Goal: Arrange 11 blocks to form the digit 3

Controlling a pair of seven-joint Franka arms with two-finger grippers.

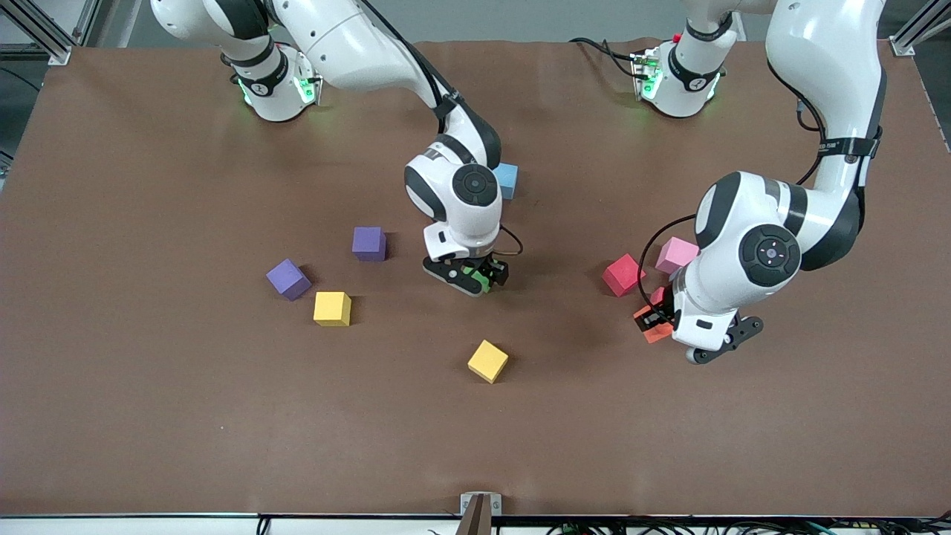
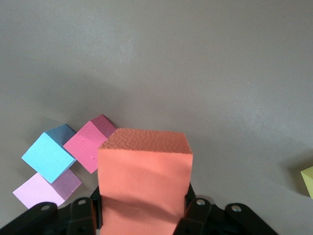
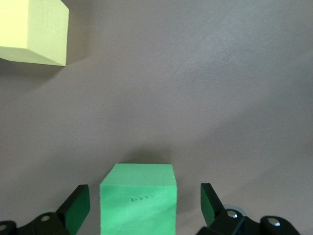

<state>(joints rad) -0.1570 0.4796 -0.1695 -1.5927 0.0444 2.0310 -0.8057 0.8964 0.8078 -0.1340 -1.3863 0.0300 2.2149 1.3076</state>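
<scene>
My left gripper [image 1: 654,324] [image 2: 144,215] is shut on the orange block [image 1: 657,331] [image 2: 144,171], well above the table beside a red block [image 1: 622,274] and a pink block [image 1: 675,255]. In the left wrist view a light blue block [image 2: 48,155], a deep pink block [image 2: 88,142] and a pale pink block [image 2: 46,190] lie close together. My right gripper [image 1: 479,279] [image 3: 145,205] stands open at mid-table, its fingers apart on either side of the green block [image 1: 470,280] [image 3: 138,198]. The digit 3 is out of view.
Two purple blocks [image 1: 368,243] [image 1: 287,279] lie toward the right arm's end. Another light blue block [image 1: 507,180] sits partly hidden by the right arm's wrist. Two yellow cubes [image 1: 331,308] [image 1: 488,361] lie nearer the front camera.
</scene>
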